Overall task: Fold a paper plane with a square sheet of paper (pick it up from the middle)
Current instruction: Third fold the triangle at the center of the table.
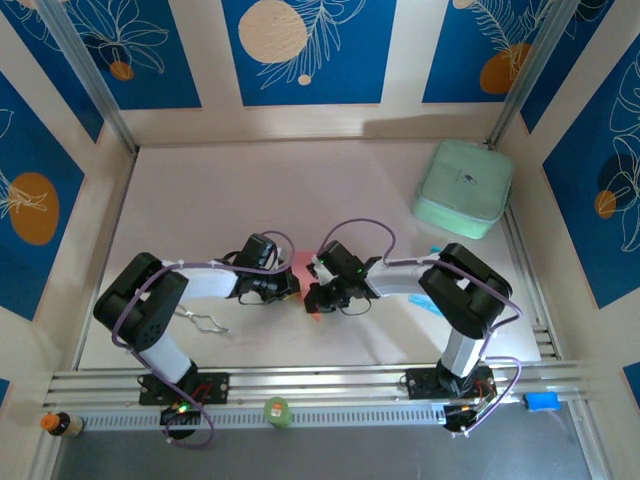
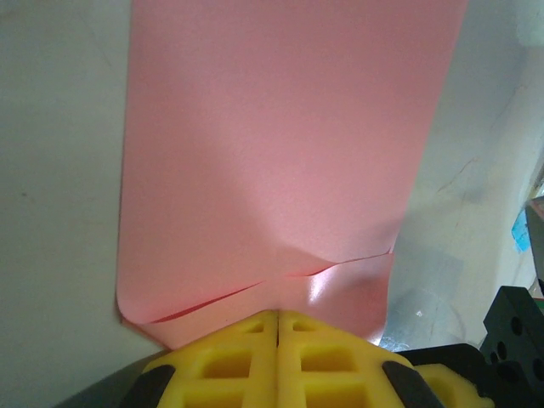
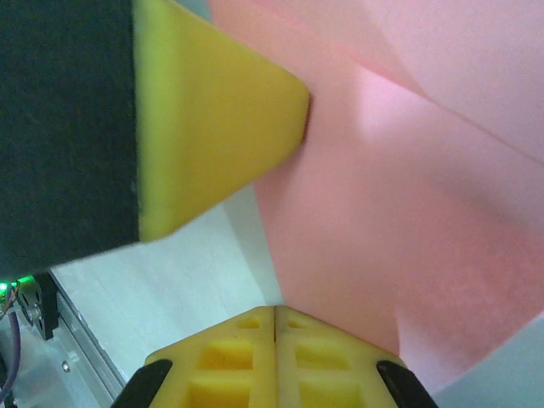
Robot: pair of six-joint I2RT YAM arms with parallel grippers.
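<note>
Item: pink-red sheet of paper [image 1: 304, 267], thin, plain, matte.
Location: on the white table [image 1: 250, 190], near its near-middle, between the two hands; well apart from the mint-green case [image 1: 463, 187].
Condition, top view: mostly covered by the hands; a pink patch shows above them and a smaller one below.
Condition, left wrist view: the sheet [image 2: 280, 153] lies as a long strip with straight side edges that spread apart as they run away from the camera over the table [image 2: 51, 212]. Its near end is buckled, with a shallow crease line running across it and the near-left corner curled up.
Condition, right wrist view: the sheet [image 3: 408, 212] shows overlapping layers with straight diagonal fold edges. No dart shape is formed.
Left hand [image 1: 292, 285]: yellow fingers closed together with no gap; the tips [image 2: 278, 316] rest against the buckled near end of the sheet. Whether any paper is nipped between them cannot be told.
Left hand, right wrist view: one yellow finger [image 3: 212, 119] on a black body, its rounded corner touching the sheet's left edge.
Right hand [image 1: 315, 295]: yellow fingers closed together with no gap; the tips [image 3: 276, 314] meet the sheet's lower edge just above the bare table [image 3: 187, 272]. Whether it is pinching the paper cannot be told.
Hands, relation: tip to tip over the sheet, almost touching.
Mint-green case: rounded square, lying flat at the far right corner of the table.
</note>
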